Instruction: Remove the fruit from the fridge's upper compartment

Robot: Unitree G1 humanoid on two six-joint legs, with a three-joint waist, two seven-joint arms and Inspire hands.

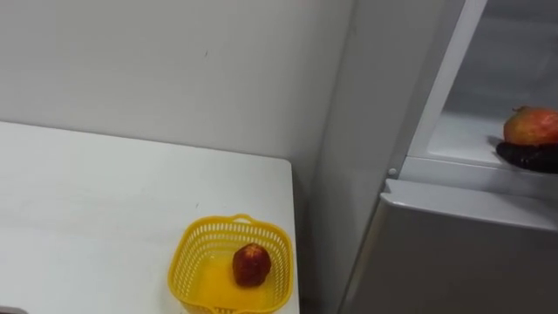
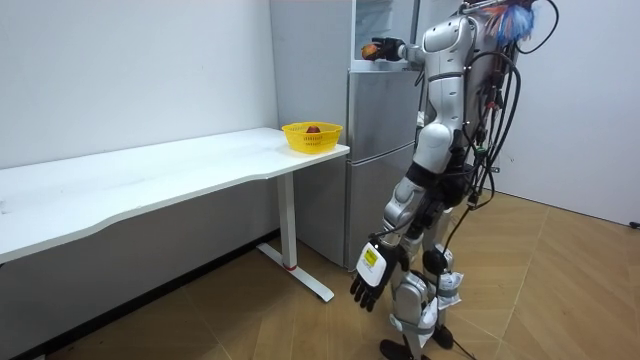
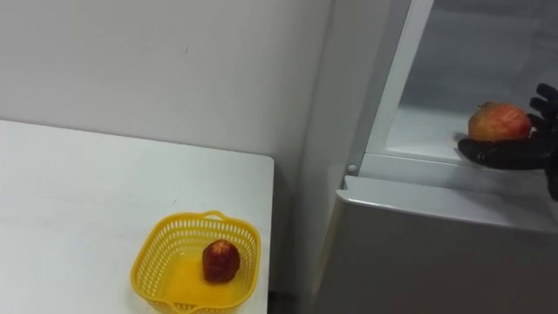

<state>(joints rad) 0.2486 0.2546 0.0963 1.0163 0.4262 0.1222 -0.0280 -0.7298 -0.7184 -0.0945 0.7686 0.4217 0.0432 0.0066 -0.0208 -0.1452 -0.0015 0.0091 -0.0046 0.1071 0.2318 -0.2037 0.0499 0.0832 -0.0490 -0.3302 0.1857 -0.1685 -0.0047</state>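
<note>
Left eye view first: the fruit [image 1: 532, 125] is sitting right at the front edge of the upper fridge shelf [image 1: 462, 131]. It's resting on the shelf, with the right hand [image 1: 527, 158] open around it at the view's right edge. It's roundish, so there's no real long axis to worry about. The yellow basket [image 1: 187, 240] is sitting on the table [image 1: 105, 192], down and to the left of that hand, with a smaller red fruit [image 1: 251, 264] lying in it. I'm guessing that's where the carry needs to go.

Room view: the robot is standing at the fridge [image 2: 380, 170] with its right arm raised to the open top compartment. The left hand [image 2: 368, 282] is hanging down by its leg, fingers loose, holding nothing and well away from the action.

Right eye view: the fingers [image 3: 545, 103] are open at the fruit's right side, so the hand isn't actually gripping it yet.
</note>
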